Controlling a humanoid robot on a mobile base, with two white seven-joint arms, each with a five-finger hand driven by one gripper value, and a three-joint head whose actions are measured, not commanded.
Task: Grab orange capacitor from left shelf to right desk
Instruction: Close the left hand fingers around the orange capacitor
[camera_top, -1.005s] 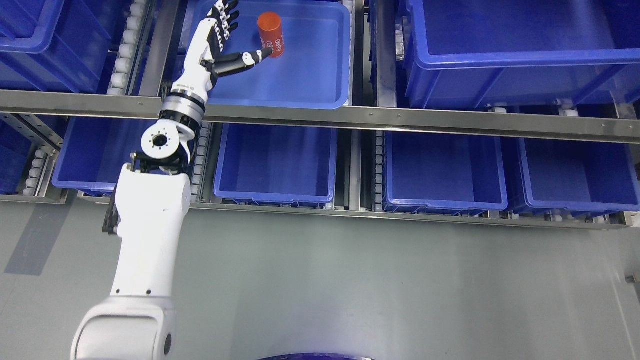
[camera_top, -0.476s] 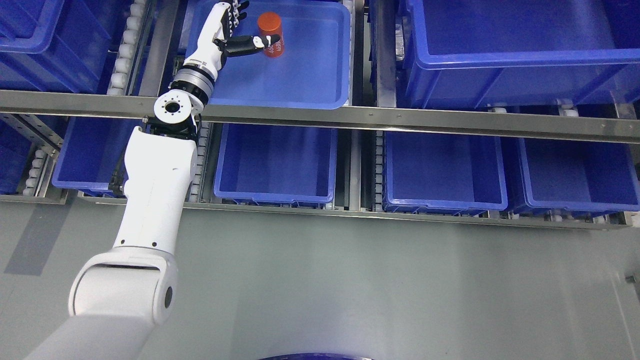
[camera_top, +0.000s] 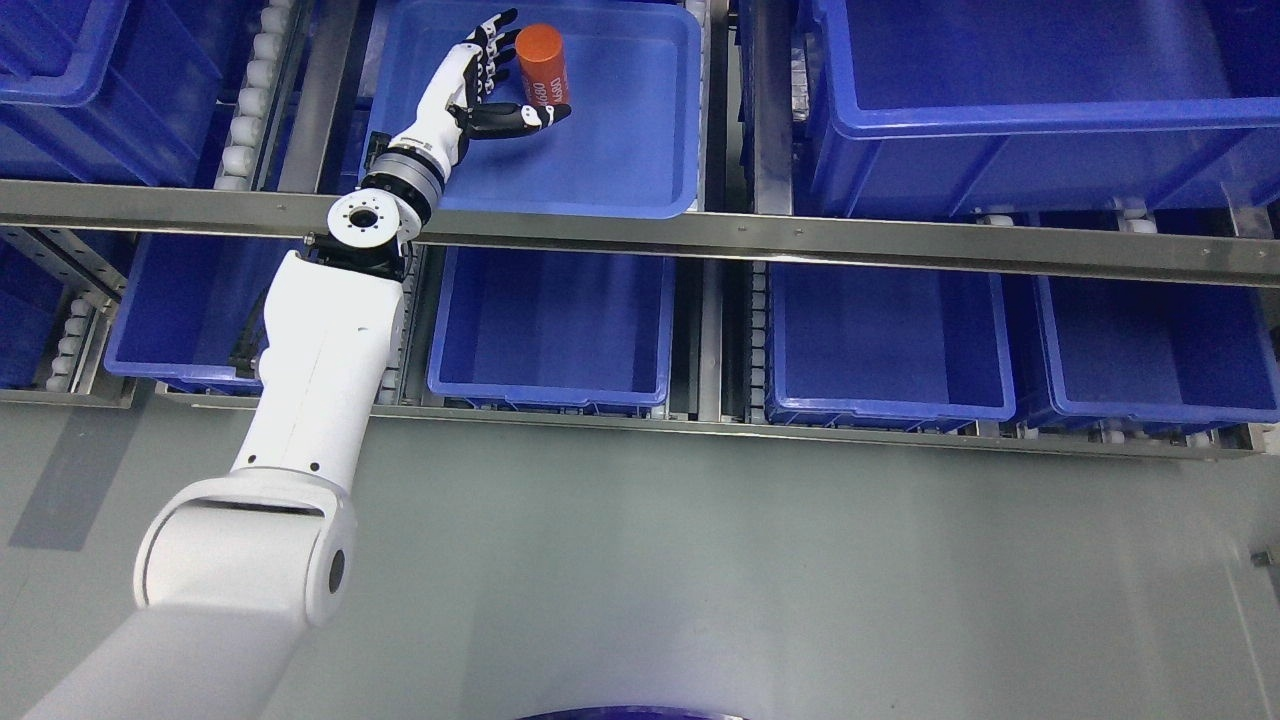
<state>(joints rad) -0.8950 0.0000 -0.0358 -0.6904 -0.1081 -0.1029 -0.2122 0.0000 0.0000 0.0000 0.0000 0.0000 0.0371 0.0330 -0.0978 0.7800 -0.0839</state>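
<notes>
Orange cylindrical capacitor (camera_top: 542, 63), smooth glossy casing with white print on its side, sits in the shallow blue plastic tray (camera_top: 640, 150) on the upper shelf level. Flat round end faces up toward the camera; long axis runs roughly vertical, leaning slightly, base toward the tray floor. It is in the tray's back-middle area, clear of the walls.

Left robot hand (camera_top: 490, 90), white shell with black jointed segments, reaches in over the steel front rail (camera_top: 800, 240) of the shelf. Fingers (camera_top: 497, 40) are extended up the capacitor's left side, thumb (camera_top: 525, 117) crosses below its lower end. Fingers apart, cupped around the part but not clamped; contact at thumb tip can't be confirmed.

White smooth forearm (camera_top: 330, 360) crosses in front of the lower shelf level. Right arm not in view.

Around: deep blue plastic bin (camera_top: 1000, 110) just right of the tray, a row of open blue plastic bins (camera_top: 880, 340) below, white roller tracks (camera_top: 250, 90) at left, grey matte floor (camera_top: 700, 560) in front. Only the tray rim and rail lie near the wrist.
</notes>
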